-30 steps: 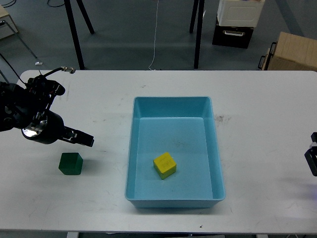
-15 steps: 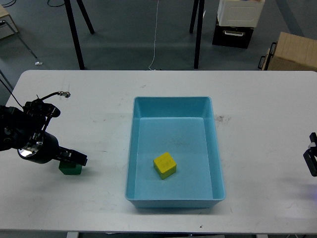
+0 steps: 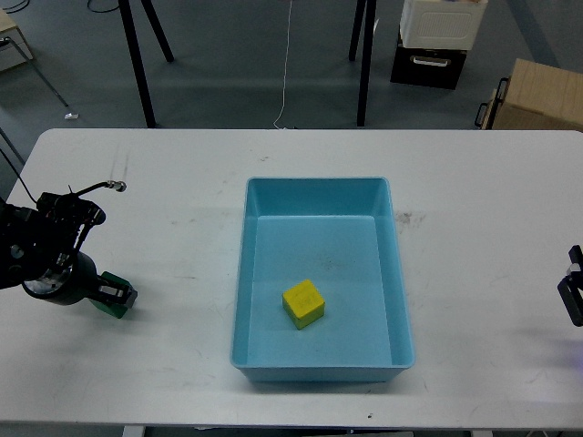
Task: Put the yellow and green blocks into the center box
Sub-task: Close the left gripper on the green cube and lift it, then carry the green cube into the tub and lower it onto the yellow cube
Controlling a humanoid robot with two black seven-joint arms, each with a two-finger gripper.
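The yellow block [image 3: 302, 303] lies inside the blue box [image 3: 316, 187] at the table's center, left of the middle of its floor. The green block [image 3: 113, 308] sits on the white table at the far left, mostly covered by my left gripper [image 3: 117, 294]. The left gripper is down on the block, and its dark fingers cannot be told apart. Only a small dark part of my right gripper [image 3: 574, 293] shows at the right edge, well away from both blocks.
The white table [image 3: 182, 382] ends close below the box. Behind the table are black stand legs [image 3: 137, 64], a hanging cable, a cardboard box [image 3: 537, 96] and a white and black case [image 3: 437, 36].
My left gripper has moved down and to the left, from above and right of the green block onto it. The block now shows a little further left. The yellow block has not moved.
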